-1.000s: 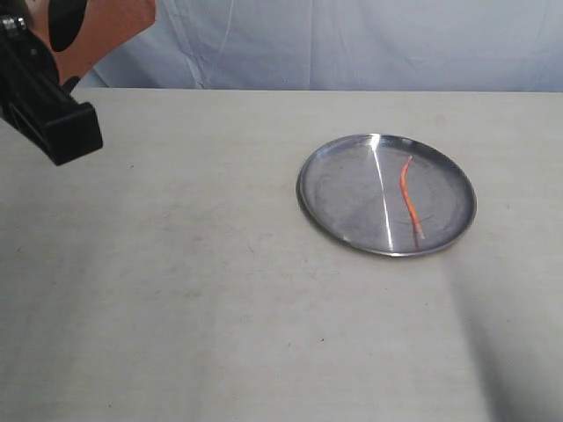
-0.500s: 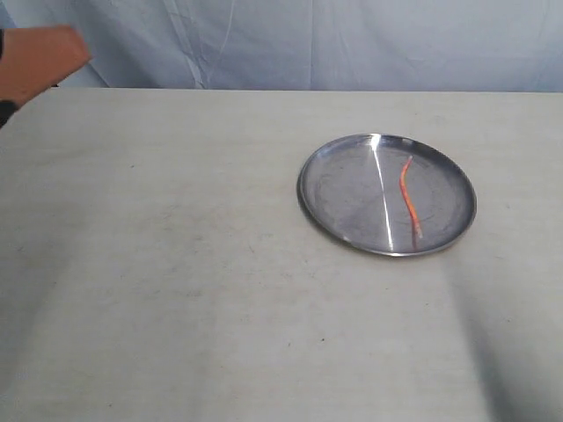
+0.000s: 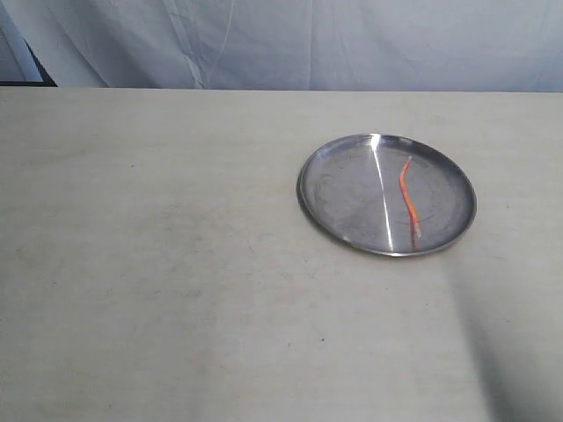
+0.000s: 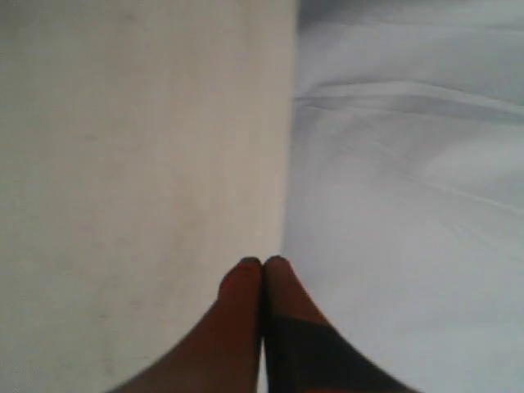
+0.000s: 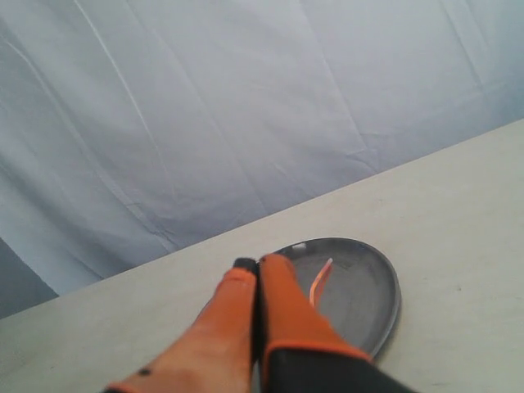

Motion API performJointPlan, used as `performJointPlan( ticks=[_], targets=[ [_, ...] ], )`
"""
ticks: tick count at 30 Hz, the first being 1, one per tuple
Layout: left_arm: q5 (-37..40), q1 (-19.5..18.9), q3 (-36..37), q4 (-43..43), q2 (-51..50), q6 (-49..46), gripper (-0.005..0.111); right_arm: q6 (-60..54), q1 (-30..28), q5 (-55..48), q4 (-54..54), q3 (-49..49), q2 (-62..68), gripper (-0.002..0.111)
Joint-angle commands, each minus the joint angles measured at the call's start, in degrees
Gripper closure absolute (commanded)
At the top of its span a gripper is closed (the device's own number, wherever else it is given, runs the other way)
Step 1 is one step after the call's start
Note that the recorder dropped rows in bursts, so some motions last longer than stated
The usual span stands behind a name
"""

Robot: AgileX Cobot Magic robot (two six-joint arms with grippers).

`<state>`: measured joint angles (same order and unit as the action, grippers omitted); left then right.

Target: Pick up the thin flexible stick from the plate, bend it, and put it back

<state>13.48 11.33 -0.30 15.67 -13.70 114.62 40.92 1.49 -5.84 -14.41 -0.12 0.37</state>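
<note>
**Stick on plate, both hands clear of it**

Right hand (image 5: 258, 264): my orange fingers are pressed together with nothing between them, raised over the tabletop (image 3: 176, 264). The stick (image 5: 320, 282) lies ahead of the fingertips and apart from them, inside the plate (image 5: 372, 286).

Left hand (image 4: 262, 262): fingers likewise together and empty, above the tabletop's edge where the pale cloth (image 4: 409, 164) begins.

Stick: very thin, orange-red and gently wavy, with one end paler. It lies flat in the right half of the plate, just beside a white glare streak (image 3: 383, 193), and stays within the rim.
</note>
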Motion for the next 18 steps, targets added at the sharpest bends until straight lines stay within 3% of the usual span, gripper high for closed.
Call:
performJointPlan(
  ticks=[1,7,18],
  targets=[
    [6.9,1.2,0.3,-8.4,0.3,-10.5,0.106,-0.5,-0.3,0.0,-0.5,0.1,-0.4,0.108],
    [6.3,1.2,0.3,-8.1,0.3,-17.7,0.106,-0.5,-0.3,0.0,-0.5,0.1,-0.4,0.108],
    [1.5,1.2,0.1,-8.0,0.3,-57.6,0.106,-0.5,-0.3,0.0,-0.5,0.1,-0.4,0.108]
  ],
)
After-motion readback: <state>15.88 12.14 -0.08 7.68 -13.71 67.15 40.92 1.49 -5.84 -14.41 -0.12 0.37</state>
